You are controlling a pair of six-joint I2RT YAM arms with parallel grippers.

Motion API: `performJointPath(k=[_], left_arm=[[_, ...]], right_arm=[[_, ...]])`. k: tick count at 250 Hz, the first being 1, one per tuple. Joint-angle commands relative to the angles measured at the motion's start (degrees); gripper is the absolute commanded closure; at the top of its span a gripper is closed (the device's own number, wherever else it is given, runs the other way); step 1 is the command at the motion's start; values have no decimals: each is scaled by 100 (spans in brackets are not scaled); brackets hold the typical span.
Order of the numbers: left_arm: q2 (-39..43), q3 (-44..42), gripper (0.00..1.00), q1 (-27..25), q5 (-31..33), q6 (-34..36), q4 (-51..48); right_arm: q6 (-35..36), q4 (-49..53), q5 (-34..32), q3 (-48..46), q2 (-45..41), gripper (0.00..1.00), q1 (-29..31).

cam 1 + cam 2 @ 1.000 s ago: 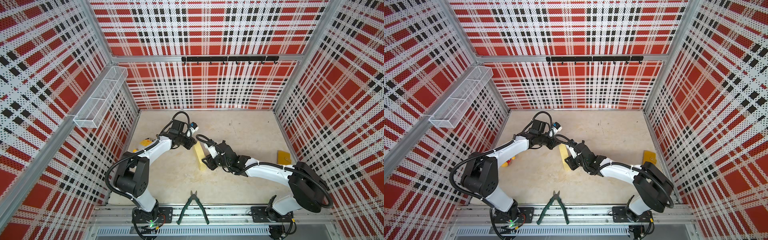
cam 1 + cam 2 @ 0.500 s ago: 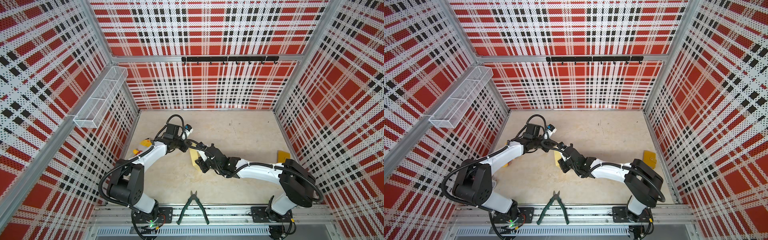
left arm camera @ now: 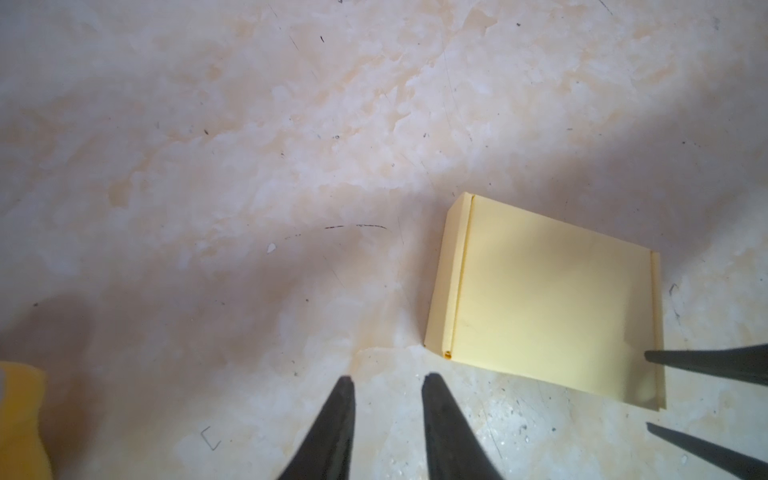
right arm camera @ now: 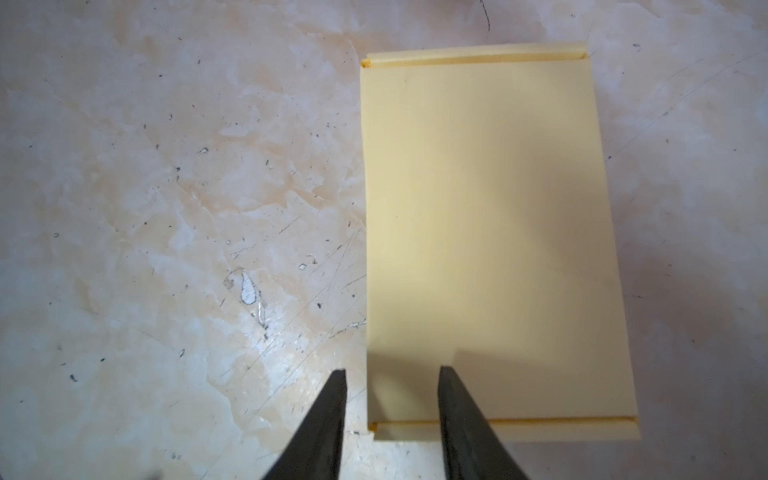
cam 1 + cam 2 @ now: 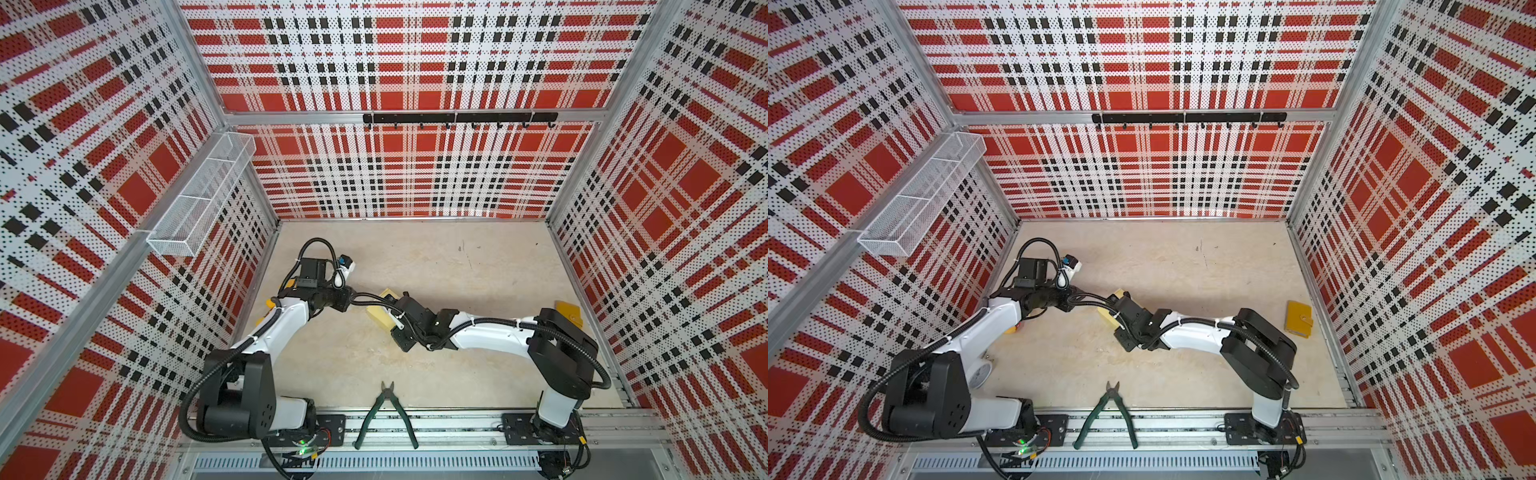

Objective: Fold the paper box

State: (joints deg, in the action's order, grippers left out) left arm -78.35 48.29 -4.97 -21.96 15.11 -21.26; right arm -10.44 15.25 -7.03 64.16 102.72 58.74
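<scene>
The paper box [image 4: 490, 232] is a pale yellow, shallow, closed box lying flat on the table, in both top views between the two wrists [image 5: 379, 318] [image 5: 1108, 319]. My right gripper [image 4: 392, 370] is open above one corner of it, with one finger over the lid and the other over bare table. My left gripper [image 3: 390, 378] is open over bare table beside the box [image 3: 548, 299], nothing between its fingers. The right gripper's fingers [image 3: 706, 361] reach in over the box's far corner in the left wrist view.
Green-handled pliers [image 5: 388, 409] lie by the front rail. An orange-yellow flat piece [image 5: 1299, 319] sits by the right wall. A yellow plush toy [image 5: 270, 305] is partly hidden under the left arm. On the left wall hangs a wire basket [image 5: 203, 195].
The box and both wrists have shifted a little leftward. The left gripper's jaws have opened wider.
</scene>
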Motion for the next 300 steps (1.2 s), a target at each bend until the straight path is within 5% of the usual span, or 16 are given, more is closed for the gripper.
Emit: performJointPath(k=[1, 53, 96, 154, 241, 300], left_arm=[[111, 90, 67, 118, 32, 251, -98], [178, 114, 61, 449, -137, 257, -90], [223, 60, 45, 702, -288, -6, -8], [236, 137, 0, 989, -261, -84, -242], [-135, 71, 1, 965, 210, 20, 141], [-116, -865, 0, 892, -125, -188, 2253]], right_arm=[[197, -74, -61, 150, -92, 56, -46], [631, 380, -678, 111, -17, 53, -104], [1340, 583, -778, 191, -82, 33, -56], [1691, 343, -792, 409, 58, 26, 3], [1703, 145, -596, 626, 381, 25, 98], [1580, 409, -937, 138, 121, 25, -407]])
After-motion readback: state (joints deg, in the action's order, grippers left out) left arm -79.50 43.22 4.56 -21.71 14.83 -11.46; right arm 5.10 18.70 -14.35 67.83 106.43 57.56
